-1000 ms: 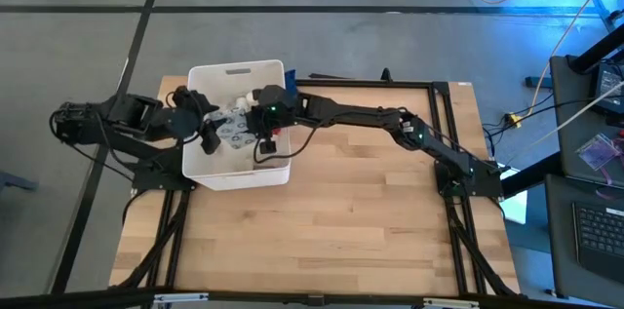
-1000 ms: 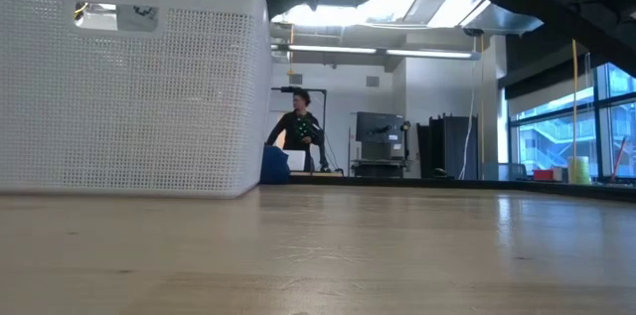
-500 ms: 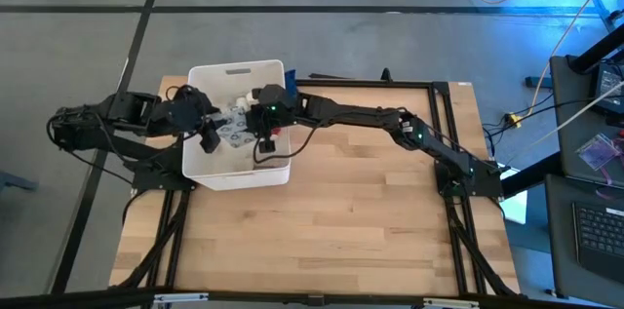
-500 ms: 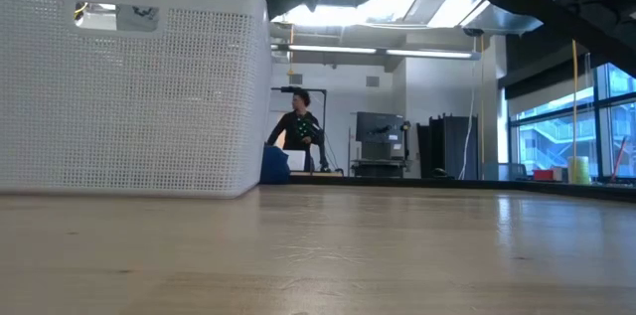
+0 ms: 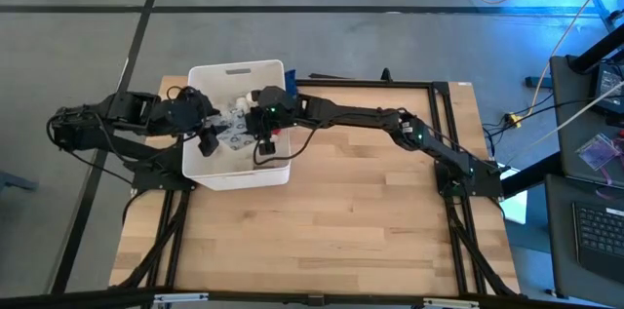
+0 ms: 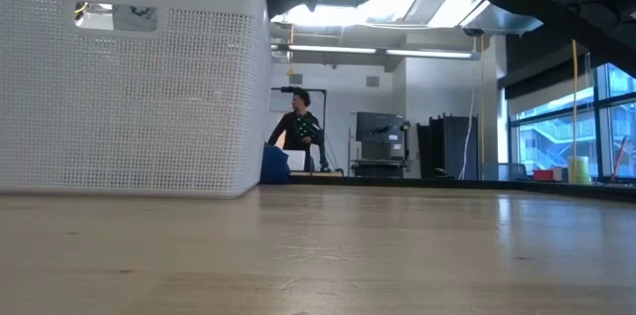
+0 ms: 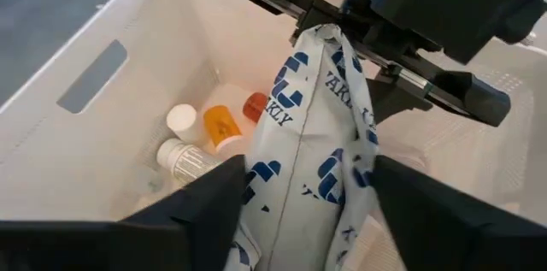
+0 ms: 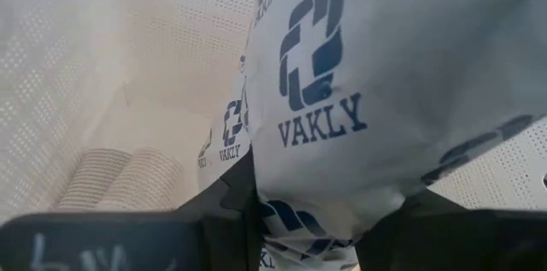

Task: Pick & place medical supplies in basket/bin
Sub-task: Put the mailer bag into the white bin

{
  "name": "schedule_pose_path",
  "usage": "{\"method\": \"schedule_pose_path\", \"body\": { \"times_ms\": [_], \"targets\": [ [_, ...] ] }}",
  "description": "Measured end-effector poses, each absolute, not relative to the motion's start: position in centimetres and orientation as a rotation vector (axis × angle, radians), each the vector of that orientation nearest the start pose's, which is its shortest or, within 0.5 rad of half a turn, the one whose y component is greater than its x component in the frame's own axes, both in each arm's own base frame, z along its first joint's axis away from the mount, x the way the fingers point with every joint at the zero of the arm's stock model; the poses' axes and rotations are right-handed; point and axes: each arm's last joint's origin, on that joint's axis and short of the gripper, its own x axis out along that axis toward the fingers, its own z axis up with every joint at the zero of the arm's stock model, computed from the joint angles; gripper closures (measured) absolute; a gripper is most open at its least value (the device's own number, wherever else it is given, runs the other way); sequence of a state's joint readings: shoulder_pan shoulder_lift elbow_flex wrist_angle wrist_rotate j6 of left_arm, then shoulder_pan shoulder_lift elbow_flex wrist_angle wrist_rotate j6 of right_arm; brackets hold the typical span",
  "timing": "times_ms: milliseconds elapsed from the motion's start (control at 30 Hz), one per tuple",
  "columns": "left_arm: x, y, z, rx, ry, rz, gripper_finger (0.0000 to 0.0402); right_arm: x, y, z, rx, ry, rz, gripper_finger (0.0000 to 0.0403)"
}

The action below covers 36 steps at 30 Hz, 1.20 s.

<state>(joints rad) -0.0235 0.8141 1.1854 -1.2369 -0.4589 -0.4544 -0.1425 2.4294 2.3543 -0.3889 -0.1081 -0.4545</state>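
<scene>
Looking straight down, we see a large white rectangular tub (image 5: 237, 75) with rounded corners standing on the far left part of a pale wooden table (image 5: 322, 221), and both dark arms reach into it from either side. From table height the tub's wall (image 6: 129, 96) is a fine perforated mesh, with a handle slot near its rim. The thing being handled is a soft white packet (image 7: 312, 160), flat and crinkled, printed all over with dark blue knot-shaped logos and the word VAKLY. It hangs upright inside the tub, above the floor of the tub. The right gripper (image 7: 342, 27) pinches the packet's lower end, its fingers clenched on the gathered material, and the packet (image 8: 359, 83) fills most of that arm's own camera view. The left gripper (image 5: 209, 141) sits higher with its two fingers (image 7: 201, 211) spread on either side of the packet's upper part; we cannot tell whether they touch it. Below, on the tub's floor, lie an orange pill bottle (image 7: 221, 125) with a white cap, two white bottles (image 7: 184, 158), and a small reddish cap (image 7: 254, 105). A ribbed beige roll (image 8: 111, 181) rests against the tub's wall. Far behind the table, a person (image 6: 298, 128) stands in the room.
</scene>
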Motion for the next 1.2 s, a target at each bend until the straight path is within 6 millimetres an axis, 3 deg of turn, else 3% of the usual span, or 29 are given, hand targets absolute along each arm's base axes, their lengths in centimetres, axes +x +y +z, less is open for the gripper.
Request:
{"method": "schedule_pose_path", "body": {
  "times_ms": [200,333,1000,1200],
  "targets": [
    [10.7,1.0,36.8,-0.214,0.749,0.571,0.0052,55.0,-7.5,27.9,-0.392,0.435,0.068,0.0281],
    [10.8,0.9,36.8,-0.239,0.750,0.559,0.0016,55.0,-7.6,27.9,-0.392,0.435,0.067,0.0281],
    [11.6,0.5,36.4,-0.355,0.801,0.472,0.0013,55.3,-6.2,28.2,-0.385,0.384,0.135,0.0281],
    [12.1,0.4,36.1,-0.383,0.836,0.456,0.0044,55.3,-6.1,28.2,-0.382,0.373,0.160,0.0281]
  ]
}}
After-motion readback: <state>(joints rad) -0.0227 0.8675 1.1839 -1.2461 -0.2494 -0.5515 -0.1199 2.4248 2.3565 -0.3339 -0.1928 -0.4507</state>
